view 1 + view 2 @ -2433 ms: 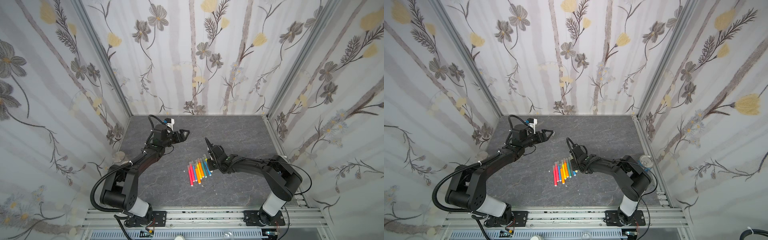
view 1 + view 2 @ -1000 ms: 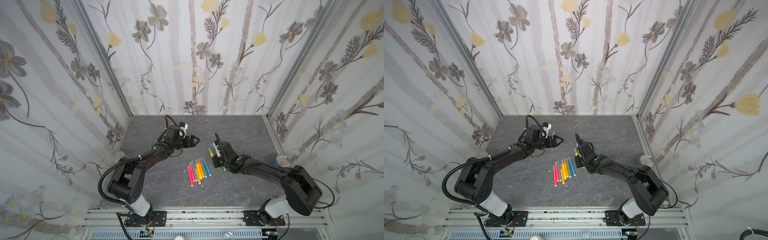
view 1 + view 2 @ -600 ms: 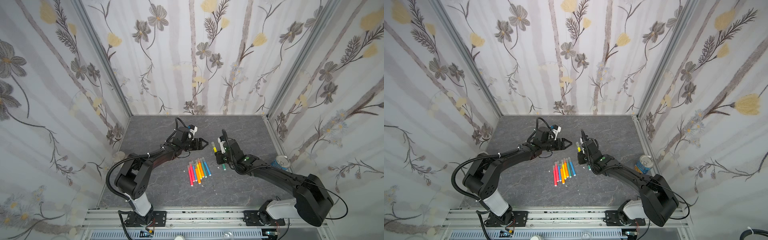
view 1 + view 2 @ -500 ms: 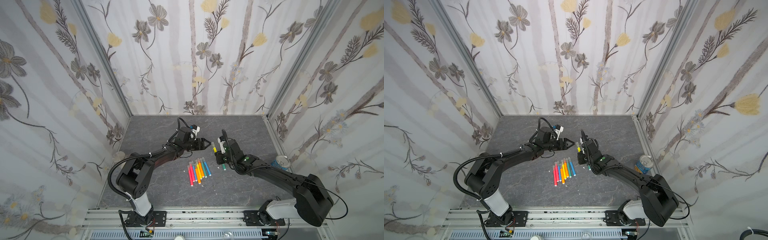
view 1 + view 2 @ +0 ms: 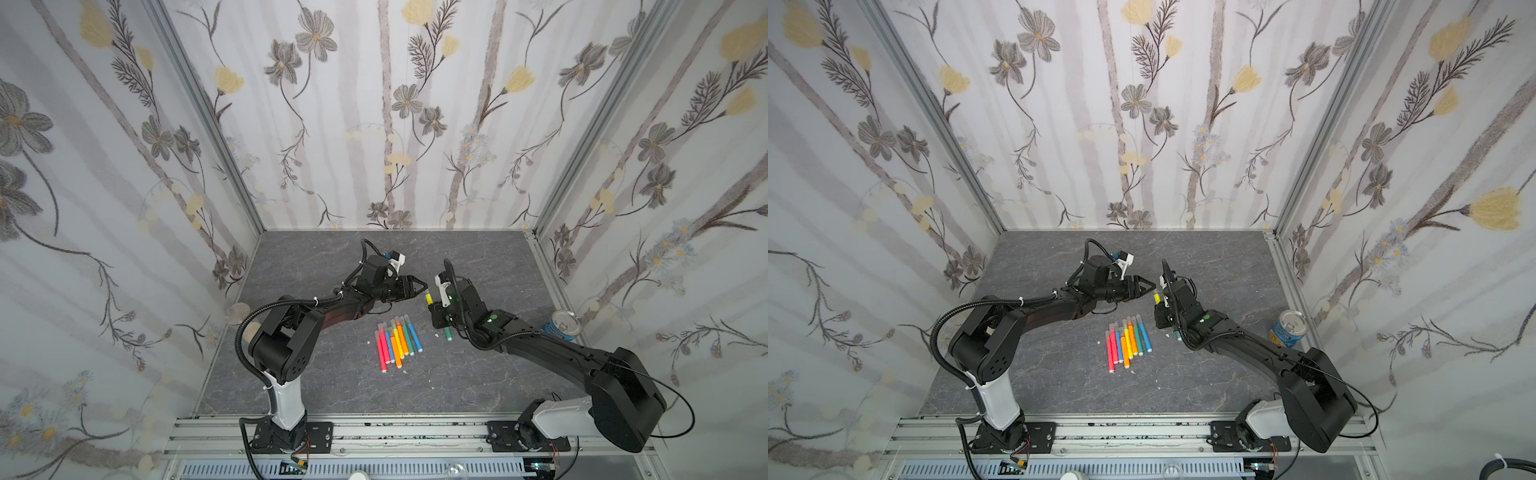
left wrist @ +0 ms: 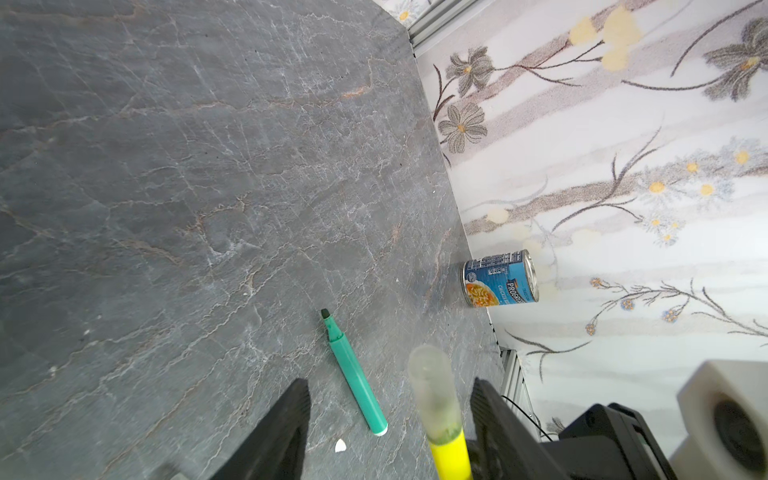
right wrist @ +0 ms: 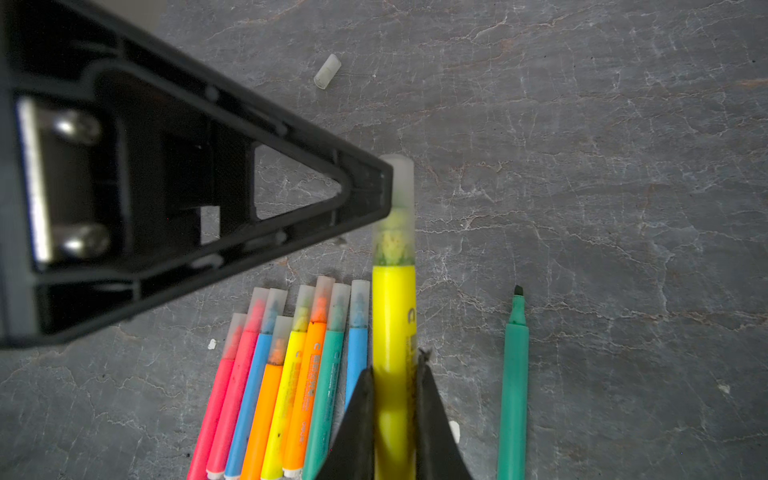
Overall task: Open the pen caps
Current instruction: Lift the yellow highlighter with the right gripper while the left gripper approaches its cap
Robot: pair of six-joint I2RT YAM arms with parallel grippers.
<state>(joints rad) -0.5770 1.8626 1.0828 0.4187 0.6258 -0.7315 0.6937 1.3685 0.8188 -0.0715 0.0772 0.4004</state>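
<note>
The right claw (image 7: 392, 372) is clenching a yellow pen (image 7: 394, 316) and holding it up over the middle of the grey tabletop (image 5: 316, 257). The pen's see-through cap (image 6: 432, 390) is sitting on its tip. The left claw (image 6: 390, 384) is reaching in from the other side with its jaws apart, one on each side of that cap. In the right wrist view one finger (image 7: 365, 187) is touching the side of the cap. In the left wrist view a wide gap is showing on the cap's other side, so the left claw is not squeezing it.

Eight more pens (image 5: 398, 341) are lying side by side in a row near the middle of the tabletop, a bit toward the front edge. They are pink, blue, orange, yellow and green, and all are wearing their caps. Small dark writing is running along the orange and yellow ones, but it is too blurry to read.

A green pen (image 7: 514, 374) is lying alone between the row and the right edge, with its dark tip bare. One loose cap (image 7: 327, 71) is lying by itself past the capped ends of the row.

A blue soup can (image 6: 500, 278) is standing by the right edge of the tabletop. Its label is showing letters that start "PROGR" and "CHICK", next to a picture of yellow noodles.
</note>
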